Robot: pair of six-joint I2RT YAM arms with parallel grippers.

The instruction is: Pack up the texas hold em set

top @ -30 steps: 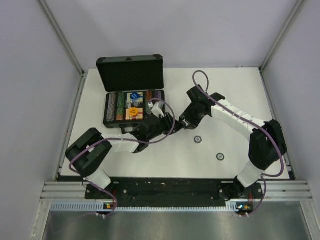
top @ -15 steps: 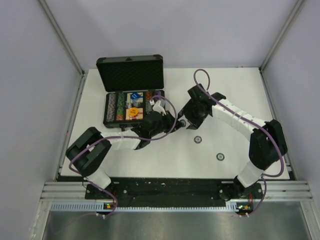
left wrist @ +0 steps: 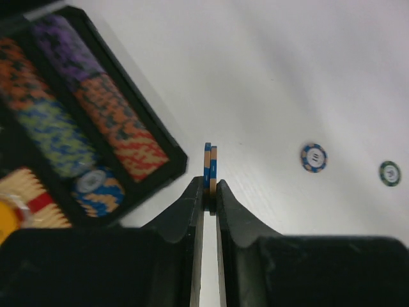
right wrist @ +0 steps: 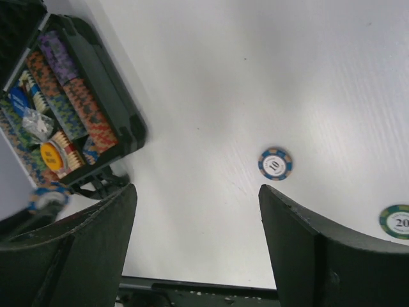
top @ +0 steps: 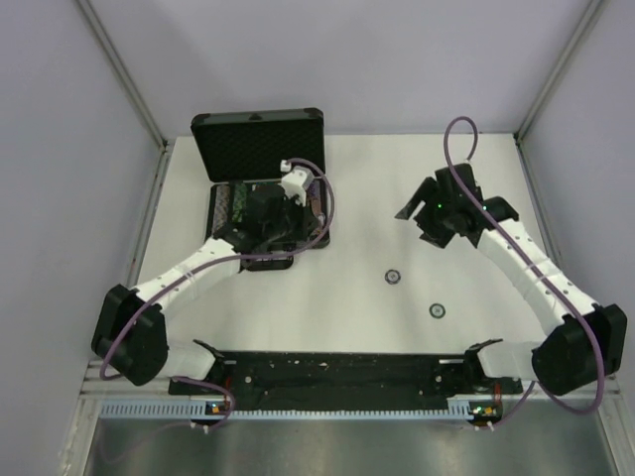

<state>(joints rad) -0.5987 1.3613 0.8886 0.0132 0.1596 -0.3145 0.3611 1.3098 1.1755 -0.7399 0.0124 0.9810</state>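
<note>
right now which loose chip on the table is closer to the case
The blue chip marked 10; the green chip lies farther from the case.

Top view overhead — wrist views low, sharing briefcase (right wrist: 123, 105).

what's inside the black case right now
Rows of coloured chips and an orange disc lie in the case. In the view from above, the left arm covers most of it, so the rest cannot be seen.
</note>
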